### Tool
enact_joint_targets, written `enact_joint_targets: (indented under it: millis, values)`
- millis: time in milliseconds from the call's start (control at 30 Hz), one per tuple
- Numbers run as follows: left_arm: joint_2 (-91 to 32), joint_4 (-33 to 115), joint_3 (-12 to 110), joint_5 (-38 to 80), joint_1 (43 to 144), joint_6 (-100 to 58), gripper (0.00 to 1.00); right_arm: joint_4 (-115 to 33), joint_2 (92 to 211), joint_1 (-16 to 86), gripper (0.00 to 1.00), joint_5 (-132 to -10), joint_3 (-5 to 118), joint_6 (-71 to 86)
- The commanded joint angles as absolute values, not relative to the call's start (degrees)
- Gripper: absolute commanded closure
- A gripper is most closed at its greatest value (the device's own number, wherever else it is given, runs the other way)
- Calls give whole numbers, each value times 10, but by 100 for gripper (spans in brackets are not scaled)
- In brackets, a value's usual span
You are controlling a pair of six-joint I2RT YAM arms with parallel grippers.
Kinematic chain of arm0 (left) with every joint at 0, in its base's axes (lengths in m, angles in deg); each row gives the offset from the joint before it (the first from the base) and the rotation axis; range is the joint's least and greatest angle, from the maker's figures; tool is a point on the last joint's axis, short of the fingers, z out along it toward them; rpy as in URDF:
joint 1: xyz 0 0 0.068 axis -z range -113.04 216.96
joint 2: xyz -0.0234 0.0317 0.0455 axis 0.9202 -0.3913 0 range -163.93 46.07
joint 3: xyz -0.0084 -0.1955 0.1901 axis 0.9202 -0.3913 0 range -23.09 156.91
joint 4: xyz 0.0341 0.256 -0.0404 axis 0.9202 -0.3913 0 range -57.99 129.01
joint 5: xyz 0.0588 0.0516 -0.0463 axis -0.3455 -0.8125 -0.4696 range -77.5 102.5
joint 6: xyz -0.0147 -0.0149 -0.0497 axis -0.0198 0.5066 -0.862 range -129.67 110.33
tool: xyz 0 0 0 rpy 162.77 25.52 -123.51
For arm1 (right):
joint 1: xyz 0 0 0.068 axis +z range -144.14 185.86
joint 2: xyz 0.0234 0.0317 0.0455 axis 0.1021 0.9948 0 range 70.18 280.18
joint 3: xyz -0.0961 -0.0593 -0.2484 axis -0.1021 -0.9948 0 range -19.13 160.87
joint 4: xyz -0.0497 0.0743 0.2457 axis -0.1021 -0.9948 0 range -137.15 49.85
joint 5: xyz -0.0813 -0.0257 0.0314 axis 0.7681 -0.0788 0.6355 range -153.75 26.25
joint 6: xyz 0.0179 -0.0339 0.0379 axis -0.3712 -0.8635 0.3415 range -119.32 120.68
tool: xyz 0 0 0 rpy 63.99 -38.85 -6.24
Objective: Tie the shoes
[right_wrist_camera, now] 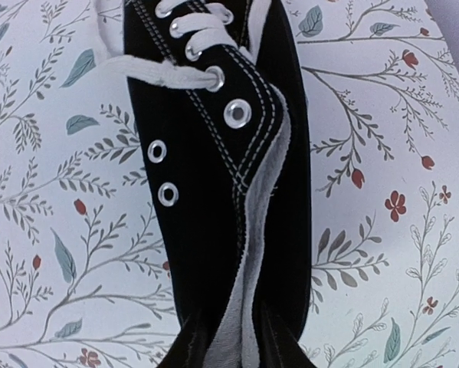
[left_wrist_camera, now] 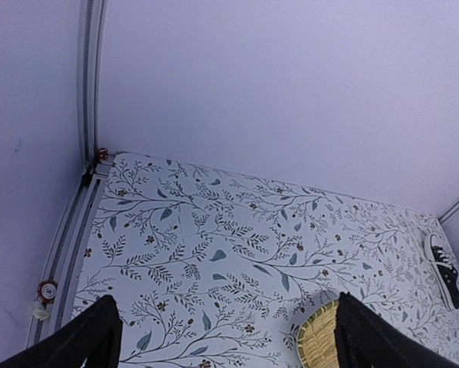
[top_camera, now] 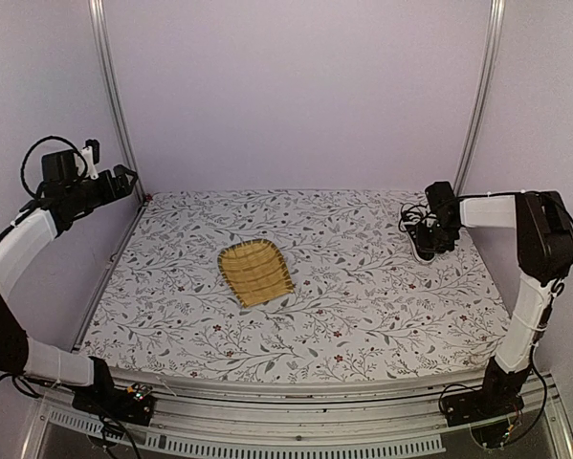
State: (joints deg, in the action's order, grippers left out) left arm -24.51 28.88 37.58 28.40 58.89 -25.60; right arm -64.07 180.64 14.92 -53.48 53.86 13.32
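Observation:
The black canvas sneaker [top_camera: 422, 245] lies at the far right of the table. In the right wrist view the shoe [right_wrist_camera: 214, 153] fills the frame, with its white laces [right_wrist_camera: 160, 73] loose at the top. My right gripper [right_wrist_camera: 233, 341] is shut on the shoe's heel collar and pinches its two sides together; it also shows in the top view [top_camera: 437, 228]. My left gripper [top_camera: 123, 179] is raised at the far left, open and empty [left_wrist_camera: 225, 341]. The shoe shows small at the right edge of the left wrist view [left_wrist_camera: 442, 267].
A yellow woven mat [top_camera: 255, 273] lies near the middle of the floral tablecloth and shows in the left wrist view [left_wrist_camera: 319, 346]. Metal frame posts stand at the back left [top_camera: 114, 96] and back right [top_camera: 479, 96].

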Motion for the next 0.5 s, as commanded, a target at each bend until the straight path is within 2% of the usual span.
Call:
enact_joint_targets:
  millis: [0,33,67,300,467]
  values:
    - [-249,296,373,287,583,-258,3,-662,1736,149,91,-563,507,132]
    - [-249,296,373,289,582,-259,3,-664,1725,148,96,-567,507,132]
    - [-250,296,373,290,582,-259,3,-668,1714,148,97,-574,507,132]
    - [-249,295,374,294,582,-262,3,-694,1621,152,98,-654,491,129]
    - [-248,296,373,291,582,-261,3,-706,1558,194,98,-728,498,146]
